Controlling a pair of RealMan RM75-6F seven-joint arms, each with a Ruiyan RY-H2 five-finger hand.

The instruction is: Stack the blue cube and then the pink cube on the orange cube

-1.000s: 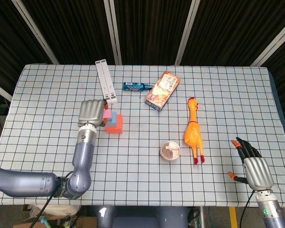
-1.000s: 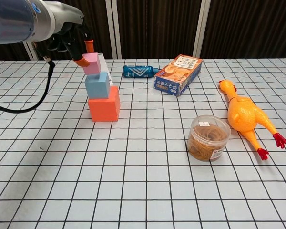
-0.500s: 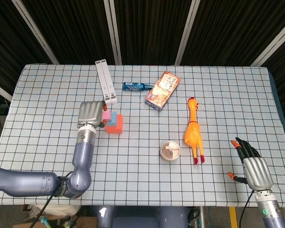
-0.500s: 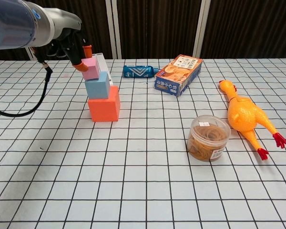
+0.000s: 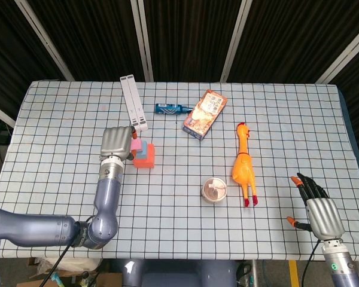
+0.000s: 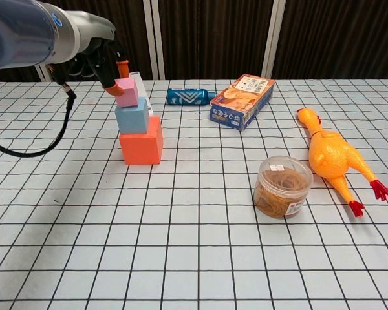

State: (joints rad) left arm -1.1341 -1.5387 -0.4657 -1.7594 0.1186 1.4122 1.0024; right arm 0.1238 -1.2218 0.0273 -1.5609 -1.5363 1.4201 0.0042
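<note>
Altogether three cubes (image 6: pixel 141 141), one stack.

My silver left hand (image 5: pixel 115 142), with its orange fingertips (image 6: pixel 114 88), sits by the pink cube (image 6: pixel 127 92), blue cube (image 6: pixel 132 117) and orange cube (image 6: pixel 141 141). The table (image 6: pixel 194 232) is white with a black grid. The rubber chicken (image 6: pixel 331 158) is orange-yellow with red feet.

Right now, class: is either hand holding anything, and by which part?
The left hand pinches the pink cube at its upper left edge, atop the blue cube. The right hand holds nothing.
</note>
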